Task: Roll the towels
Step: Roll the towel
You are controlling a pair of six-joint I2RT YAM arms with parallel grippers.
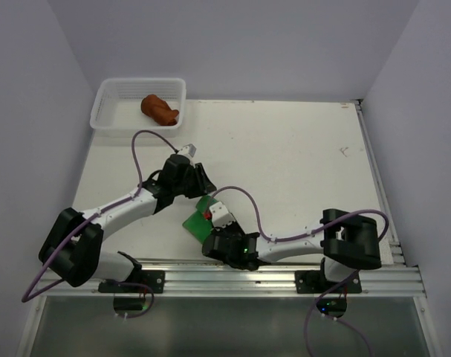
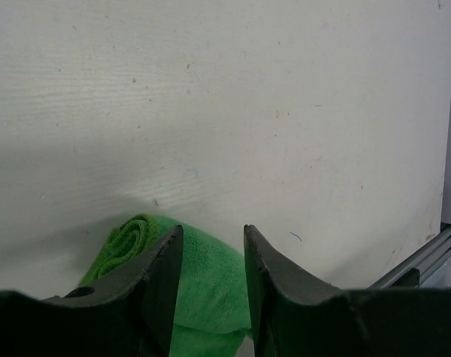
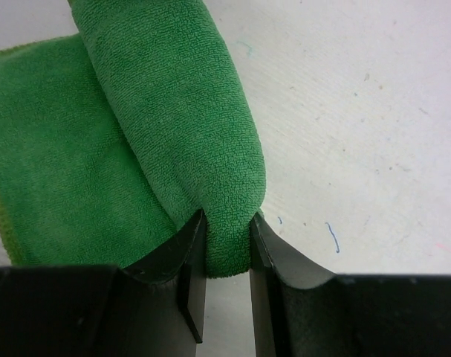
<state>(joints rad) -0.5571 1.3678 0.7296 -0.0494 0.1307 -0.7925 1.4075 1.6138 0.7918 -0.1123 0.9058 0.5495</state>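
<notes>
The bright green towel [image 1: 195, 224] lies on the table near the front, partly rolled. My right gripper [image 3: 226, 220] is shut on one end of its rolled part [image 3: 210, 126], and the flat remainder spreads to the left. My left gripper [image 2: 212, 232] is open just over the other end of the roll [image 2: 210, 282], whose spiral end shows at the left finger [image 2: 162, 275]. In the top view both grippers meet at the towel, the left [image 1: 201, 184] from behind and the right [image 1: 212, 212] from the front. The rust-brown towel [image 1: 160, 109] lies bundled in the basket.
The white mesh basket [image 1: 106, 95] stands at the table's far left corner. The white table [image 1: 299, 163] stretches to the right and back. An aluminium rail [image 1: 284, 266] runs along the near edge, and it also shows in the left wrist view [image 2: 426, 256].
</notes>
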